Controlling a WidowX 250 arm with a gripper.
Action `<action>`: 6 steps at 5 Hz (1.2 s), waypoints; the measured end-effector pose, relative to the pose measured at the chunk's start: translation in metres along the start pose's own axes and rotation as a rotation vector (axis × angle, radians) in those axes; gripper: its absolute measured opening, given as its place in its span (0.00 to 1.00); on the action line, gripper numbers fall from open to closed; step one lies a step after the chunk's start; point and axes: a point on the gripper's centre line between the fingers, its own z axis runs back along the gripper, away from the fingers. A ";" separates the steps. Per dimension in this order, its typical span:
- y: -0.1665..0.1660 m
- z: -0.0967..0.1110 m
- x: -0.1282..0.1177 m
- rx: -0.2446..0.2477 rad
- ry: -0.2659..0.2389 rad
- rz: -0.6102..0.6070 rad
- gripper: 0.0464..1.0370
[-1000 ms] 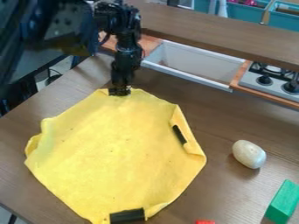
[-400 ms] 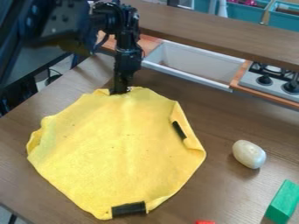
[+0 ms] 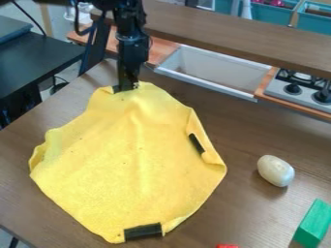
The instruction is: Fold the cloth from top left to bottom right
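Note:
My gripper (image 3: 126,88) hangs at the top edge of the yellow cloth (image 3: 126,167), shut on that edge. The held part is raised off the table, and creases run down from it toward the middle. Most of the cloth lies spread on the wooden table. Its right edge is curled inward by a black patch, and another black patch shows at the bottom edge. The left corner is curled over too.
A whitish egg-shaped object (image 3: 275,170) sits right of the cloth. A green block (image 3: 313,224) and a red piece (image 3: 227,246) lie near the lower right. Behind are a white sink (image 3: 213,72), a stove (image 3: 300,92) and a raised wooden ledge (image 3: 239,34).
My gripper has risen and shifted slightly left with the cloth's top edge, which lifted and creased. The bottom edge slid up a little at first. The upper arm has moved up.

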 end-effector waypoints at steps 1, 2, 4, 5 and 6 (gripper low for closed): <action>-0.029 0.016 -0.004 0.045 -0.018 -0.046 0.01; -0.061 0.033 -0.008 0.087 -0.059 -0.109 0.01; -0.126 0.051 -0.023 0.164 -0.103 -0.191 0.01; -0.145 0.049 -0.029 0.172 -0.101 -0.223 0.01; -0.164 0.043 -0.034 0.175 -0.088 -0.261 0.01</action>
